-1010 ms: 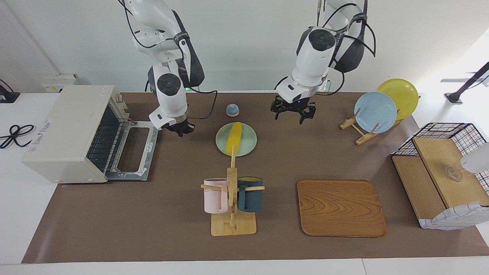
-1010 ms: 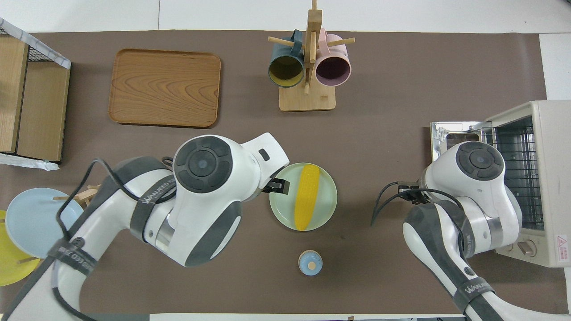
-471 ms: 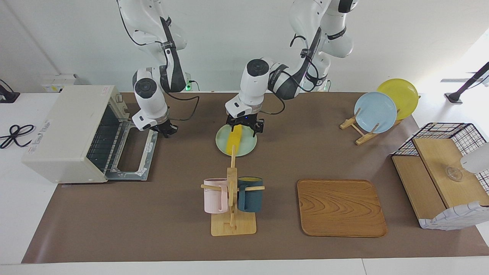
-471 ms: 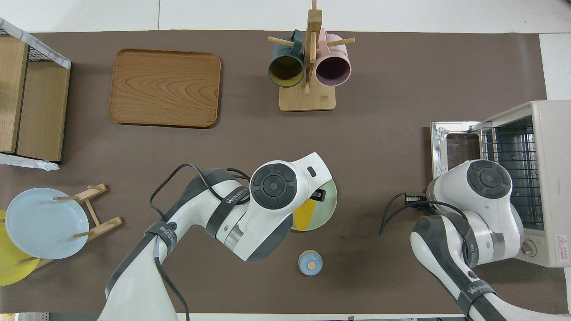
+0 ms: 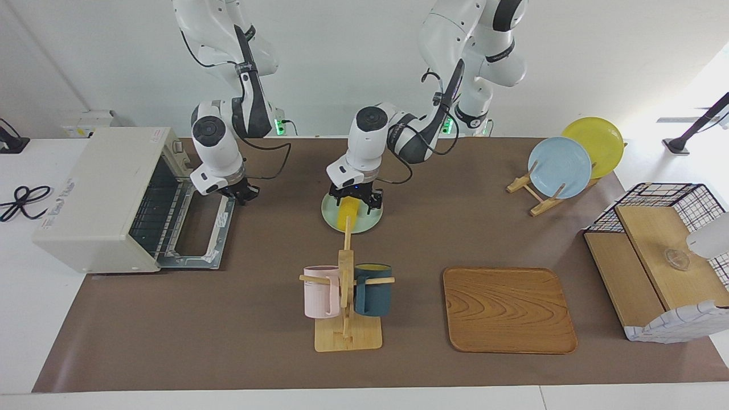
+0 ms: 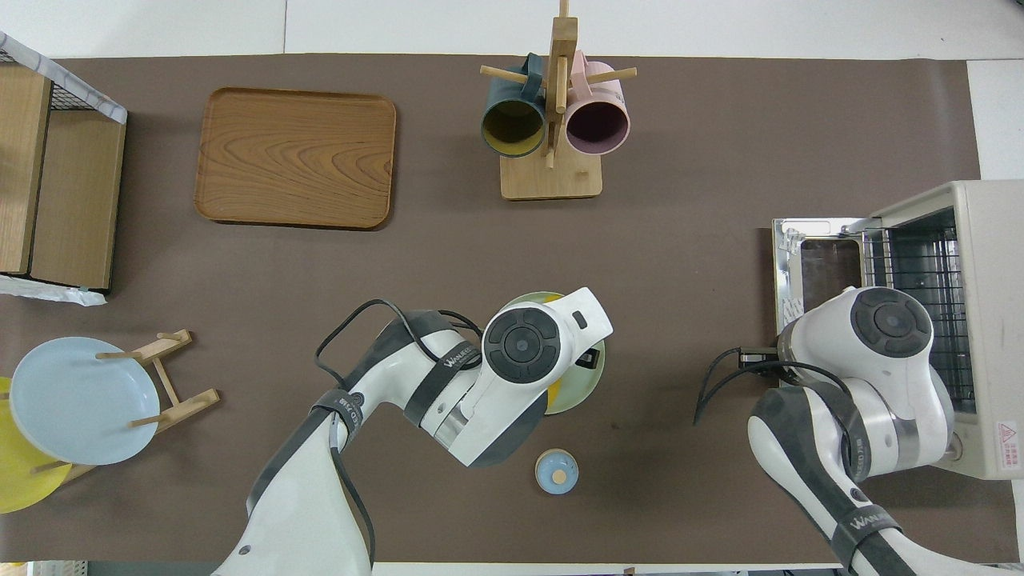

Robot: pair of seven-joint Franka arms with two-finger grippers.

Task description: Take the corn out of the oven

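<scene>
Corn [image 5: 345,218] lay on pale green plate [image 5: 370,221], well apart from oven [image 5: 108,199], toward L arm's end. L gripper [image 5: 355,200] sat low over corn, fingers splayed astride it; grasp can't be told. R gripper [image 5: 239,192] was low at outer edge of oven's dropped door [image 5: 200,228]; its grip unclear.

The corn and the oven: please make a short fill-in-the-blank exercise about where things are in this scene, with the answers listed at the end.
1. The corn lies on a pale green ______.
2. The door of the oven is ______.
3. The left gripper is directly over the ______.
4. The right gripper is at the outer edge of the oven's open ______.

Missing words: plate; open; corn; door
</scene>
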